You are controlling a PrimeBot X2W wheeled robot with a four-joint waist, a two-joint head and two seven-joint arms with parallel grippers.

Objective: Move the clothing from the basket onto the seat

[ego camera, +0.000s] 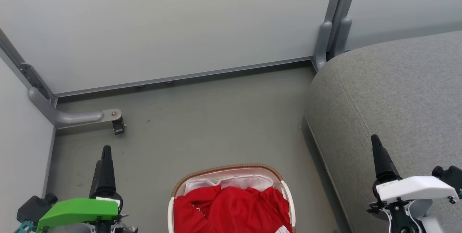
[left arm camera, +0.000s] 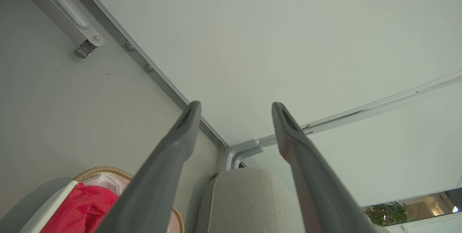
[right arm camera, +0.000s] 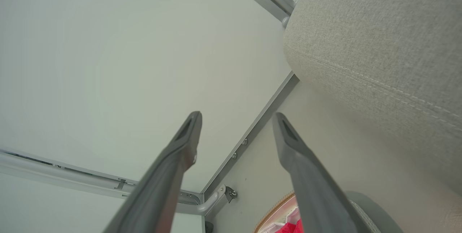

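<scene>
Left gripper hovering beside laundry basket, fingers spread, holding nothing; right gripper likewise, over grey seat. Red clothing lying bunched inside basket. Judging it soft, light, floppy: pinching raised central fold advisable, avoiding glossy liner.

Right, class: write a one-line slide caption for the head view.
Red clothing lies in the basket between left tool and right tool, grey seat alongside.
</scene>
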